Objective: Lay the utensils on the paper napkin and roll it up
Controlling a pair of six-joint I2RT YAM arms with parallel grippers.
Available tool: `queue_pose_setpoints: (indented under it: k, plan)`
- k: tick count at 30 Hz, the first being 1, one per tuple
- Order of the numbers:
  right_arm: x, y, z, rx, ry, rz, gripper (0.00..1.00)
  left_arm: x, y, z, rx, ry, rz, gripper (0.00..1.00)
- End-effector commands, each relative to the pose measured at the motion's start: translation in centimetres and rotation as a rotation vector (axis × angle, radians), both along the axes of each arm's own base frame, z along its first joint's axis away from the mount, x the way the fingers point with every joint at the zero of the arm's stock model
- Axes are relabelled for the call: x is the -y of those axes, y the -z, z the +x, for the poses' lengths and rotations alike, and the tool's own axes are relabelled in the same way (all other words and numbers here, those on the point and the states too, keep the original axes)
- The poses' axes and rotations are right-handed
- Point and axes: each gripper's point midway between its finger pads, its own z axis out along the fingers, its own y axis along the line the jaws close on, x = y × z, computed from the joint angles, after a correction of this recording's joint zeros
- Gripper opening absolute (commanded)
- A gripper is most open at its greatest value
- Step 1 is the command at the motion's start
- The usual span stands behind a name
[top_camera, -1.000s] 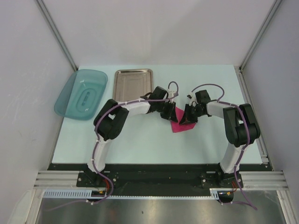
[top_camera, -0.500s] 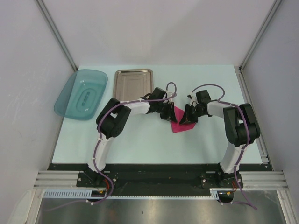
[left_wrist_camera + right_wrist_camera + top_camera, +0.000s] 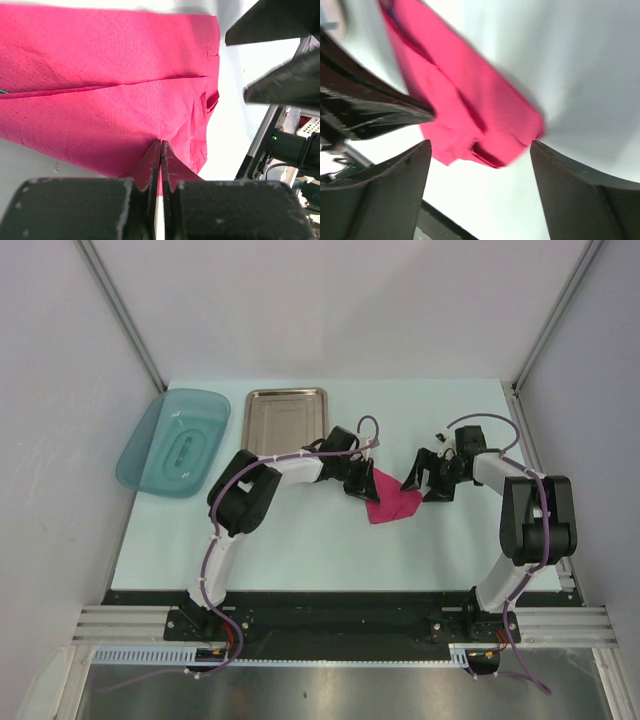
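Middle of the worktop (image 3: 300, 540): napkin (image 3: 392, 502) folded over, utensils out of sight. Left gripper (image 3: 160, 145) pinches its edge, right gripper (image 3: 426, 483) gapes empty alongside. Roll looks loose, unfinished.

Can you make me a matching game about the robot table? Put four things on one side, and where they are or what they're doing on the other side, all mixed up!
Things:
1. teal translucent plastic dish
2. rectangular steel tray
3. left pincer
4. right pincer

Places and states:
A. open wide, holding nothing
B. at the far-left corner of the table
C. pinched shut on the magenta-pink paper napkin
D. empty, just right of the dish

Pairs: 1-B, 2-D, 3-C, 4-A
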Motion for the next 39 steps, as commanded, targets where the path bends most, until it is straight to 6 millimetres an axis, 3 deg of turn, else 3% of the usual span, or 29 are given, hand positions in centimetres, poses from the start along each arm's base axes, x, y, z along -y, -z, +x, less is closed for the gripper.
queue_pose_setpoints:
  k: [1,6,14,21,25,32,33,36,39]
  plan:
    - [2.5,1.2,-0.2,-0.035,0.023,-0.111,0.87,-1.1,3.8,0.0,0.008,-0.013,0.111,0.04]
    - [2.1,3.7,-0.8,-0.11,0.012,-0.082,0.86,-1.1,3.7,0.2,0.022,-0.011,0.114,0.04]
    - [-2.9,4.9,-1.4,-0.219,-0.035,0.243,0.72,-1.3,3.8,0.1,0.023,-0.006,0.117,0.04]
    - [-4.9,1.1,-0.9,-0.158,-0.063,0.442,0.59,-1.1,3.4,0.3,0.04,-0.006,0.112,0.04]
    - [-5.3,0.6,-1.8,-0.179,-0.051,0.49,0.5,-1.1,3.3,0.4,0.046,-0.004,0.109,0.04]
    - [-5.6,-1.7,-2.6,-0.193,-0.006,0.582,0.62,-1.1,3.1,0.4,0.049,-0.002,0.108,0.04]
    - [-4.8,-2.2,-2.0,-0.161,0.016,0.596,0.63,-1.1,3.1,0.4,0.05,-0.003,0.107,0.04]
    - [-4.9,-3.6,-1.7,-0.133,0.012,0.636,0.62,-1.1,3.2,0.5,0.051,-0.003,0.108,0.04]
    - [-5.1,-3.5,-1.9,-0.168,0.024,0.644,0.6,-1.0,3.1,0.4,0.051,-0.002,0.106,0.04]
